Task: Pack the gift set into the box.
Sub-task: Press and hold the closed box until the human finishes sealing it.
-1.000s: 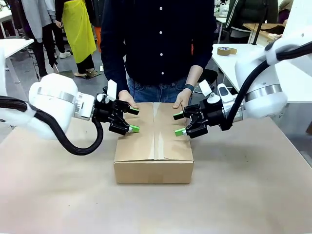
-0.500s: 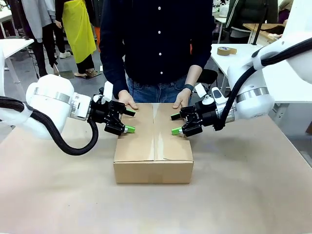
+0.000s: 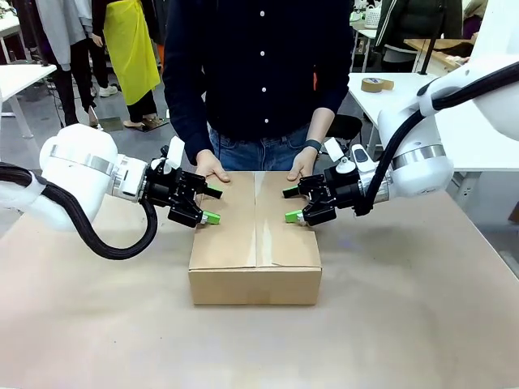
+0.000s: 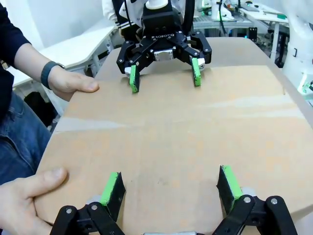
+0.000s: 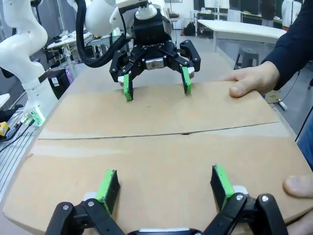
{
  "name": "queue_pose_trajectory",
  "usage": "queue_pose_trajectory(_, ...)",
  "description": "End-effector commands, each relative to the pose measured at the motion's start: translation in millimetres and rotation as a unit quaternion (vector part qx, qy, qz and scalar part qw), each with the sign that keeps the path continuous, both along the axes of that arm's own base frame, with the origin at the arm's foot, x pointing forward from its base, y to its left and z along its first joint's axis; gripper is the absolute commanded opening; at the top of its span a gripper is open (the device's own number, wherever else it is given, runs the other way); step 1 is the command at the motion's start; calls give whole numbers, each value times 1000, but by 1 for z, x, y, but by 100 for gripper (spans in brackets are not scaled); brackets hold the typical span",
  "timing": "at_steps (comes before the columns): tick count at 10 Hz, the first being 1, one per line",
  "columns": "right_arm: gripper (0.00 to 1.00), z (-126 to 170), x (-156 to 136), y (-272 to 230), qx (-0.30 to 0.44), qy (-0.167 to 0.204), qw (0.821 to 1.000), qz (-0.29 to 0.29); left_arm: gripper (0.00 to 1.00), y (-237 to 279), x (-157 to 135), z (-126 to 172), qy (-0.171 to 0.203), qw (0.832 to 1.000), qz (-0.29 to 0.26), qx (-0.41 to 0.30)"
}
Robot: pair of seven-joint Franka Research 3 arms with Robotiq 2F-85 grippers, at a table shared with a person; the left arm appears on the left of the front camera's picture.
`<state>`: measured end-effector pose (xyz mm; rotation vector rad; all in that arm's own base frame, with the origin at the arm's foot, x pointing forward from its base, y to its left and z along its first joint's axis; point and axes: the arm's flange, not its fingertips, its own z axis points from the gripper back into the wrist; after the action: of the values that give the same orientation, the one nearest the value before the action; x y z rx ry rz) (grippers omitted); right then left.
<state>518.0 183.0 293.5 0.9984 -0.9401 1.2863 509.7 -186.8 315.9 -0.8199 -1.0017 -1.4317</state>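
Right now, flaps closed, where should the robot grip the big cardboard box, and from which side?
Probably the two side walls of the box, squeezed between both arms: left gripper from the left, right gripper from the right. The flat closed top offers no lip, the box outspans either open gripper, and the person's hands occupy the far edge.

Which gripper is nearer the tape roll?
Right: the right gripper at the right edge of the box, on the tape roll side; left gripper at its left edge, farther.
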Motion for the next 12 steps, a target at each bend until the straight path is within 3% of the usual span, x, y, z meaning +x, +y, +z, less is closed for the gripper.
queue_pose_trajectory(1,100,-1,0,1,-4,1,1000,-2,100,0,-1,-2,-14,1000,-4,-1)
queue_pose_trajectory(12,100,-1,0,1,-4,1,1000,-2,100,0,-1,-2,-14,1000,-4,-1)
